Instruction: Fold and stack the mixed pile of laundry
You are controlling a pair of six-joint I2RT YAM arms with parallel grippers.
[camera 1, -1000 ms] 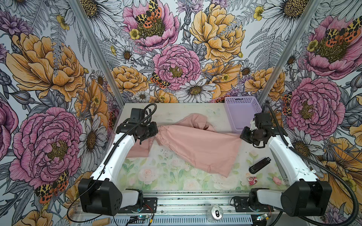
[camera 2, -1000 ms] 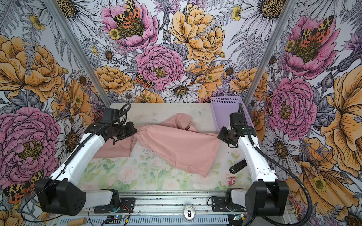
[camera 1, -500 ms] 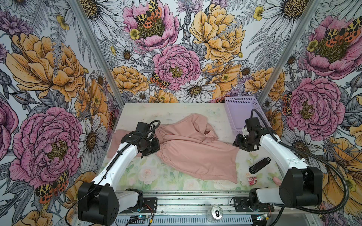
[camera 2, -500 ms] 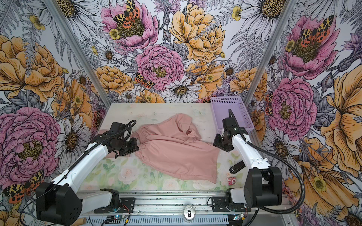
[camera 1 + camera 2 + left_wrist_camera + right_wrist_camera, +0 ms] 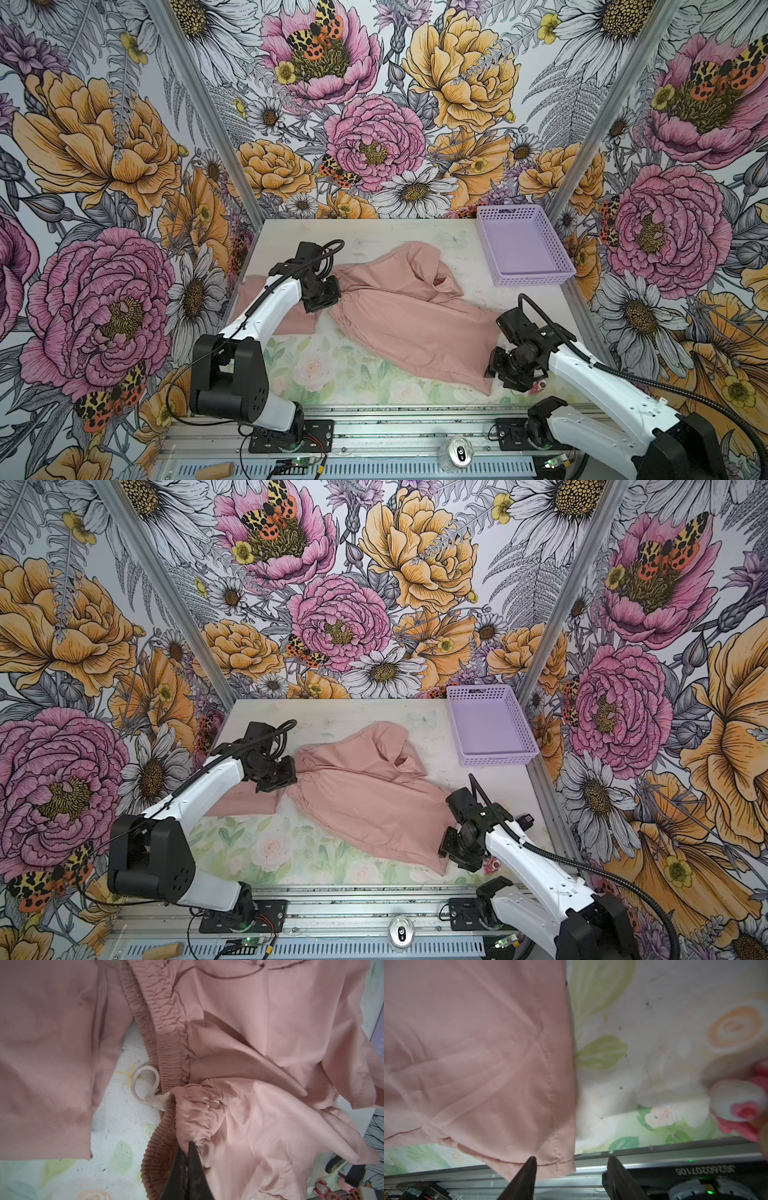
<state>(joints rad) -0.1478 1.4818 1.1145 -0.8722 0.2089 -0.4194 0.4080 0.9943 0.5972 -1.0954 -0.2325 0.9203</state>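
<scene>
Left claw (image 5: 190,1145) is clenched on the gathered elastic waistband of the dusty-pink, thin-fabric shorts (image 5: 407,320), pinching a fold of it near the white drawstring loop (image 5: 145,1084). Right claw (image 5: 572,1158) is released, jaws apart at the near hem corner of the same shorts. The stitched edge lies against one finger but nothing squeezes it.

The shorts lie spread but rumpled across the middle of the floral-printed bench (image 5: 374,232), with the waistband to the left and one leg bunched up toward the far side. A second dusty-pink soft garment (image 5: 52,1064) lies flat just beside the waistband, partly under the left arm in both top views. The lavender perforated plastic basket (image 5: 523,282) sits in the far right corner, apart from the cloth. No printed T-shirt shows.

The step in hand looks like laying the shorts out flat before the first fold. The next move probably calls for the right claw to close on that hem corner, then for both arms to draw apart and smooth out the bunched leg. A shallow bite on such a thin hem may slip.
</scene>
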